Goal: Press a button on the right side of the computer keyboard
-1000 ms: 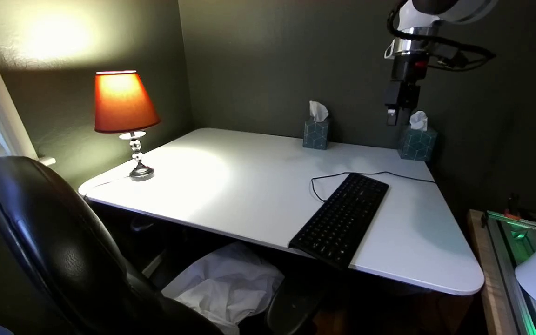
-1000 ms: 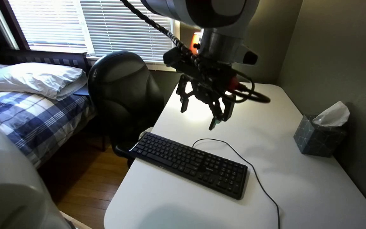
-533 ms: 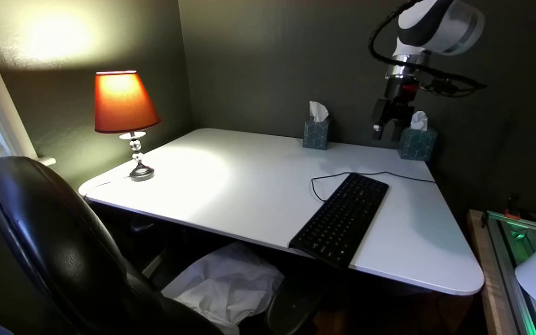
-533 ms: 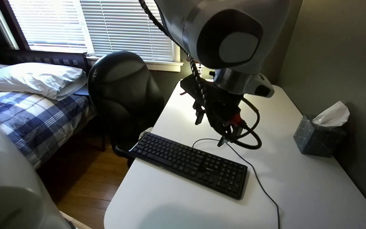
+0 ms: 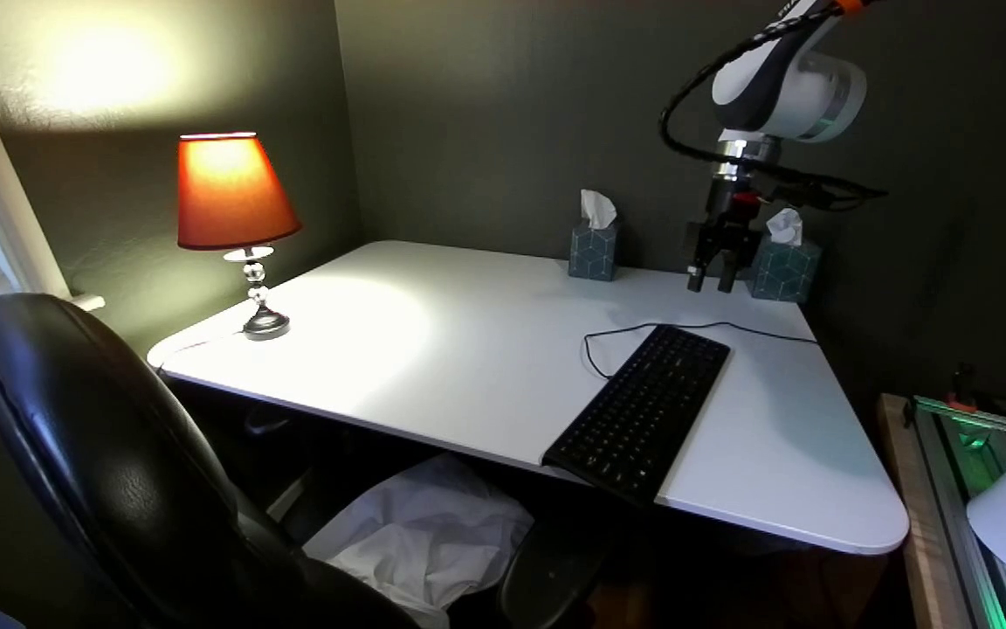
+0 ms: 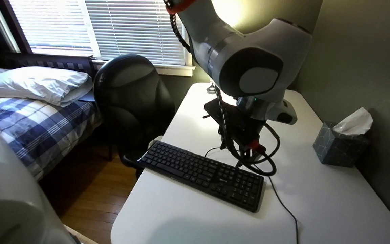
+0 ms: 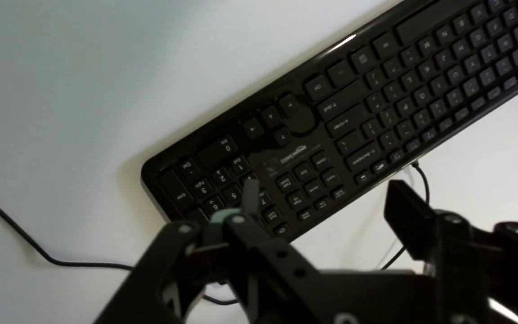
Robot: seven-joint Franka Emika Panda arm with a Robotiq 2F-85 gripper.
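The long black keyboard [image 5: 647,411] lies on the white desk in both exterior views [image 6: 198,173]. Its number pad [image 7: 223,175] is at the end nearest my gripper, left of the wrist view. My gripper [image 5: 711,286] is open and empty, pointing down above the desk near that end. In the wrist view my gripper [image 7: 324,193] has its left finger in front of the number pad keys around 4 and 7. The right finger is over the desk beyond the back edge. The fingers look apart from the keys. In an exterior view the arm and cables partly hide the gripper [image 6: 231,156].
The keyboard's thin black cable [image 6: 283,200] runs across the desk [image 5: 468,349]. A tissue box [image 5: 784,271] stands close behind the gripper, and another tissue box [image 5: 592,252] stands along the wall. A lamp [image 5: 237,192] and a black chair [image 5: 93,454] are at the far side.
The arm has moved down and a little toward the keyboard's number pad end. The gripper has lowered from well above the desk and stayed open. The keyboard has not moved.
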